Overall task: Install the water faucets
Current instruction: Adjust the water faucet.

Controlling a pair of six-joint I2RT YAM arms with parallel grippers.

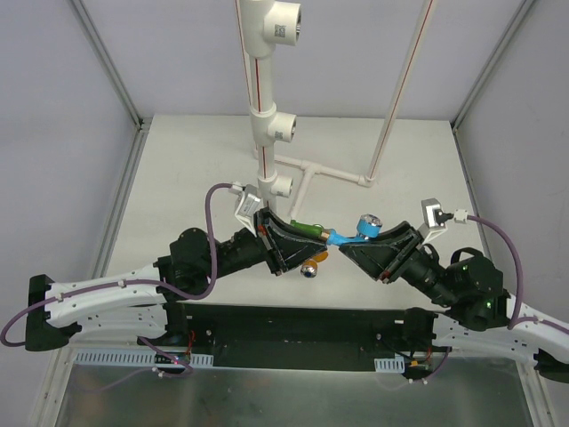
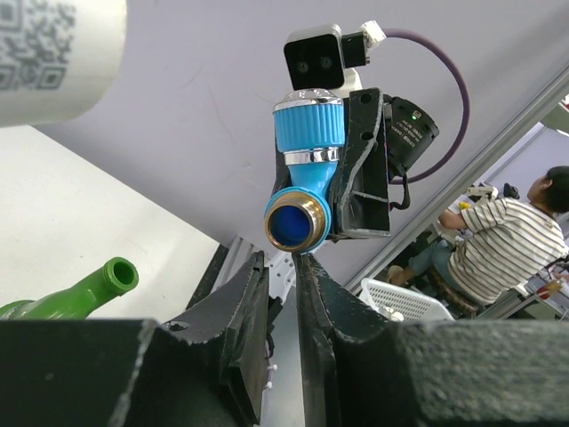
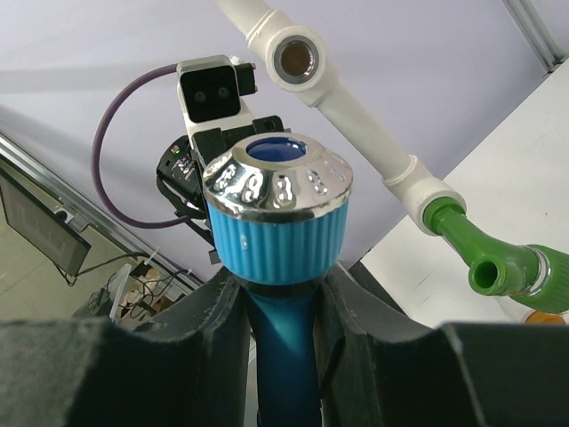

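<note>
My right gripper (image 1: 353,245) (image 3: 280,283) is shut on the stem of the light blue faucet (image 1: 357,232) (image 3: 280,227), just below its ribbed knob with the shiny metal cap. In the left wrist view the blue faucet (image 2: 307,173) hangs with its brass-ringed end facing my left gripper (image 2: 283,260). The left gripper (image 1: 296,242) is almost shut with a narrow gap, holds nothing, and its tips are just under that end. The green faucet (image 1: 308,229) (image 2: 84,292) (image 3: 484,258) is fitted on the white pipe. The orange faucet (image 1: 311,259) lies under the left fingers.
A tall white pipe stand (image 1: 265,124) with several tee outlets rises at the middle back. One outlet (image 3: 296,58) faces the right wrist camera, and another (image 2: 53,53) is close at top left in the left wrist view. A low white pipe (image 1: 333,173) runs right along the table.
</note>
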